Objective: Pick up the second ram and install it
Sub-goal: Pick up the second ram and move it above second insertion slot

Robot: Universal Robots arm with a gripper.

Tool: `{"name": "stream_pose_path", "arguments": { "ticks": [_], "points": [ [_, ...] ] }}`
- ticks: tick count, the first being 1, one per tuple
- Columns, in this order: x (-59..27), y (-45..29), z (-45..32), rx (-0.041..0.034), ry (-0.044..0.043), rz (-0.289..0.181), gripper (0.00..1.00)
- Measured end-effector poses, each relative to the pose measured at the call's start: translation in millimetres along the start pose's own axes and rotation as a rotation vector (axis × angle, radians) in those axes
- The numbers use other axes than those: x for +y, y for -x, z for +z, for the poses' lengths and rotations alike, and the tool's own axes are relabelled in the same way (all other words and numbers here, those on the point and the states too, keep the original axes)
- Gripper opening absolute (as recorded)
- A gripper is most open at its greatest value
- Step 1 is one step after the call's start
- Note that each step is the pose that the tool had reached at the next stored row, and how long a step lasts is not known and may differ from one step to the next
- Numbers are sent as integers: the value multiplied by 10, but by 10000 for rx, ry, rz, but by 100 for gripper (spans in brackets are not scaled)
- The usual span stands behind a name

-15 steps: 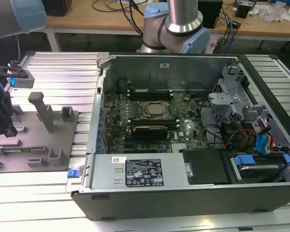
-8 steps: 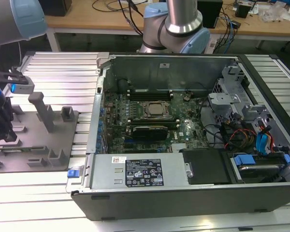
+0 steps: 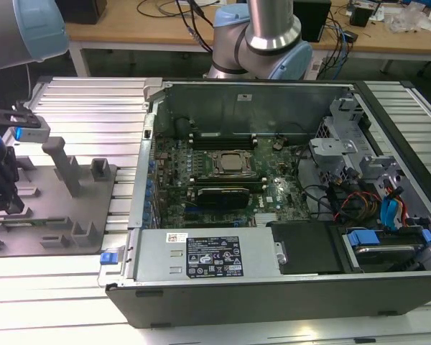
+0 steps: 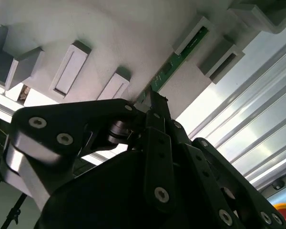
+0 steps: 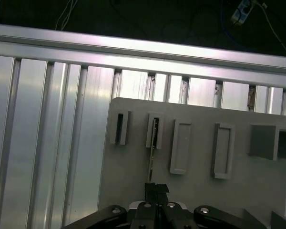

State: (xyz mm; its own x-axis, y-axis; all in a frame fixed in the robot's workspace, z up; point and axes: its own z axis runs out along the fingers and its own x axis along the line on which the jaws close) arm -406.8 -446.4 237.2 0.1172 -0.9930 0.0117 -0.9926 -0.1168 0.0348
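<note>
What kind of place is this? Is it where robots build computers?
Probably a robotics lab or workshop. A robot arm stands beyond an open computer case, a workbench strewn with cables runs along the back, and a green ram stick sits in a grey holder tray.

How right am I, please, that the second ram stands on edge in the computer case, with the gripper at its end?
Not in the case: the first wrist view shows the second ram on edge in the grey holder, gripper at its end.
</note>
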Motion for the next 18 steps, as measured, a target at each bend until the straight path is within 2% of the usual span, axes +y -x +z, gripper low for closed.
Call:
{"name": "stream_pose_path", "arguments": {
  "ticks": [1,2,3,5,8,12,16,18],
  "points": [
    [0,0,0,1,0,0,14],
    [0,0,0,1,0,0,27],
    [0,-1,0,2,0,0,34],
    [10,-20,19,1,0,10,34],
    [65,-19,139,0,1,52,34],
    [67,-19,269,0,0,68,34],
    [67,-18,301,-13,7,473,34],
    [67,-18,301,-14,7,481,34]
  ]
}}
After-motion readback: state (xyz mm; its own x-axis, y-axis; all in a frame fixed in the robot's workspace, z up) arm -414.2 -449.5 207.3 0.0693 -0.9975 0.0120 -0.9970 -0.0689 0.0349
